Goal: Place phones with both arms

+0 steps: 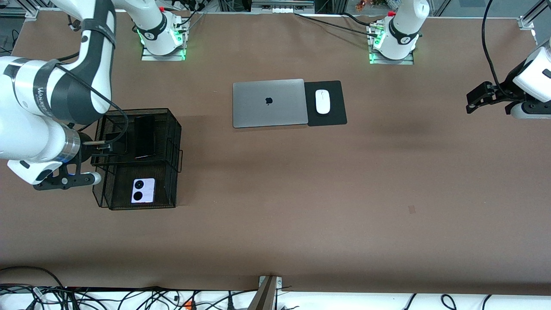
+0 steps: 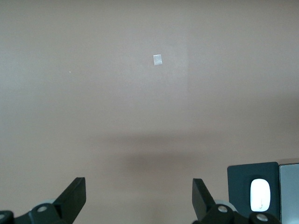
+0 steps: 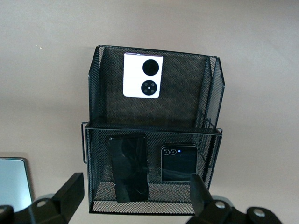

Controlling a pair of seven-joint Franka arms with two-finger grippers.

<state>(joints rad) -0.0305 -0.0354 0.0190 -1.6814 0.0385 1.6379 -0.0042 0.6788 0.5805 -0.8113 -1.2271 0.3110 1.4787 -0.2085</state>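
The right gripper hangs over the black mesh basket toward the right arm's end of the counter, its 2 fingers spread apart and holding nothing. Directly under this gripper, in the basket's compartment farther from the front camera, lie 2 phones side by side: the long black phone and the small black phone. In the other compartment, nearer the front camera than the gripper, lies the lilac-white phone with 2 round black lenses facing up.

At the middle of the counter, well apart from both grippers, sits the closed silver laptop, and just beside it a white mouse rests on a black mouse pad.

The left gripper waits in the air over bare counter at the left arm's end, its fingers also wide apart and empty. A small pale mark shows on the counter below it.
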